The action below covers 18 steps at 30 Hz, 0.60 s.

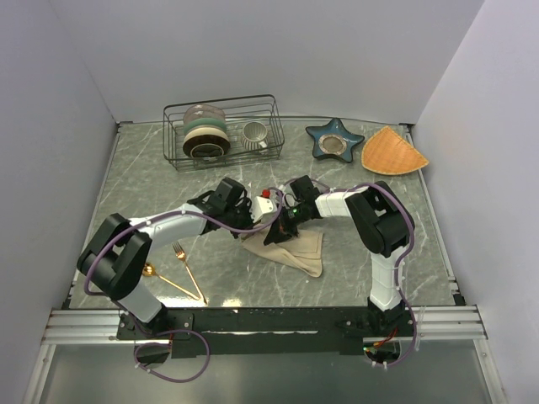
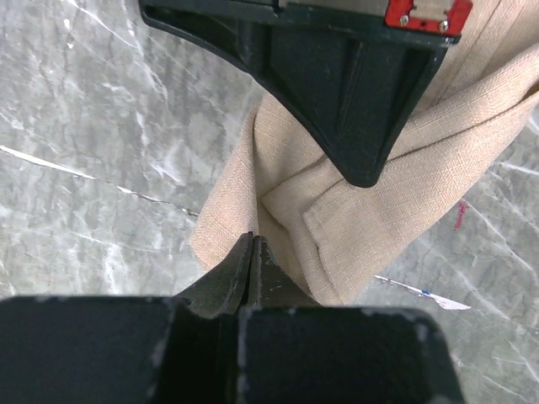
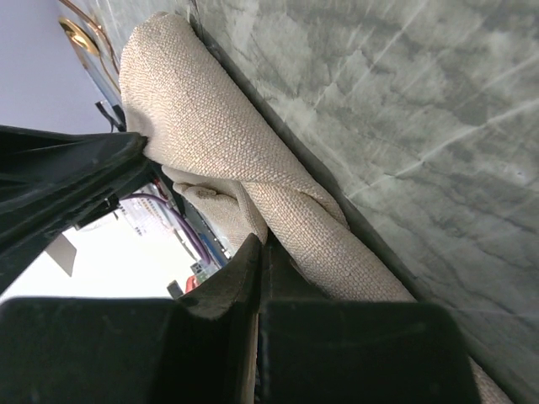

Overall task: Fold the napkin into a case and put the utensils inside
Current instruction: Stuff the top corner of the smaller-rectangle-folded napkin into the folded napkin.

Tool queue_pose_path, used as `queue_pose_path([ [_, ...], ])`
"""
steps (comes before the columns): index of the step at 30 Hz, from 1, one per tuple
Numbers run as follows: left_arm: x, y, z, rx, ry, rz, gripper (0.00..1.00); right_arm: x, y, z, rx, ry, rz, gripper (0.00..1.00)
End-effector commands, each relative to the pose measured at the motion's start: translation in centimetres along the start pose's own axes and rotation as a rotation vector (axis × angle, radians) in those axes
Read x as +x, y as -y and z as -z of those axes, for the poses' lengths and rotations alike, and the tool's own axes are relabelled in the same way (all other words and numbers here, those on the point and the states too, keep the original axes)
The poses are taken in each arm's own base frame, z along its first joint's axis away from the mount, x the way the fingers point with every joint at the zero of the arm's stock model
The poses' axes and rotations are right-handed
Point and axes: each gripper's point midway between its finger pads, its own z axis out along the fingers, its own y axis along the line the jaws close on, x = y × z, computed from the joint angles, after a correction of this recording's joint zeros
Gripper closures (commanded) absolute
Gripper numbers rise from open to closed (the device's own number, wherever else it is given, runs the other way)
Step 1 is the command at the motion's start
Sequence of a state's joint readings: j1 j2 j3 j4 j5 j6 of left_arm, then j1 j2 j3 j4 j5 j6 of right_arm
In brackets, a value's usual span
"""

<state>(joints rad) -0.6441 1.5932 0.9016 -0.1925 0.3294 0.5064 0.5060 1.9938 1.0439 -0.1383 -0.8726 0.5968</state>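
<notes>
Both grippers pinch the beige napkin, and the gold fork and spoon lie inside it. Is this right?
No. The top view shows the fork and spoon on the table, left of the napkin, not inside it. The left gripper and right gripper do both pinch it.

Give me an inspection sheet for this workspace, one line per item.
Surface: grey-green marbled table.
Job's things: napkin bunched mid-table, not yet a case; gold fork and spoon lie beside the left arm.
Clutter: wire rack with dishes and mug, star dish, orange mat, all at the far edge.
Grippers: left and right jaws both shut on the napkin.
Cables: purple cable looped along each arm.
Surroundings: plain white walls.
</notes>
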Motion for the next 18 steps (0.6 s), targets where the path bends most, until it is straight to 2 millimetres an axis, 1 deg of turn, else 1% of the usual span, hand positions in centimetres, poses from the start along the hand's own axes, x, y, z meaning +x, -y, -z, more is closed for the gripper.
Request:
queue_pose_path([
  [1, -2.7, -0.8, 1.1, -0.016, 0.078, -0.011, 0.98, -1.3, 0.5, 0.2, 0.041, 0.034, 0.028, 1.00],
  [8, -2.7, -0.6, 1.2, -0.008, 0.079, -0.017, 0.99, -1.5, 0.1, 0.2, 0.031, 0.035, 0.026, 1.00],
  [13, -2.4, -0.1, 1.1, 0.013, 0.076, -0.029, 0.99, -2.7, -1.8, 1.0, 0.008, 0.050, 0.050, 1.00],
  [15, -2.4, -0.1, 1.1, 0.015, 0.078, -0.033, 0.99, -3.0, -2.1, 1.2, 0.011, 0.053, 0.049, 1.00],
  [16, -2.4, -0.1, 1.1, 0.014, 0.078, -0.036, 0.99, -3.5, -2.3, 1.2, 0.012, 0.061, 0.062, 1.00],
  [18, -2.4, -0.2, 1.1, 0.016, 0.078, -0.034, 0.99, -3.7, -2.1, 1.1, 0.023, 0.051, 0.055, 1.00],
])
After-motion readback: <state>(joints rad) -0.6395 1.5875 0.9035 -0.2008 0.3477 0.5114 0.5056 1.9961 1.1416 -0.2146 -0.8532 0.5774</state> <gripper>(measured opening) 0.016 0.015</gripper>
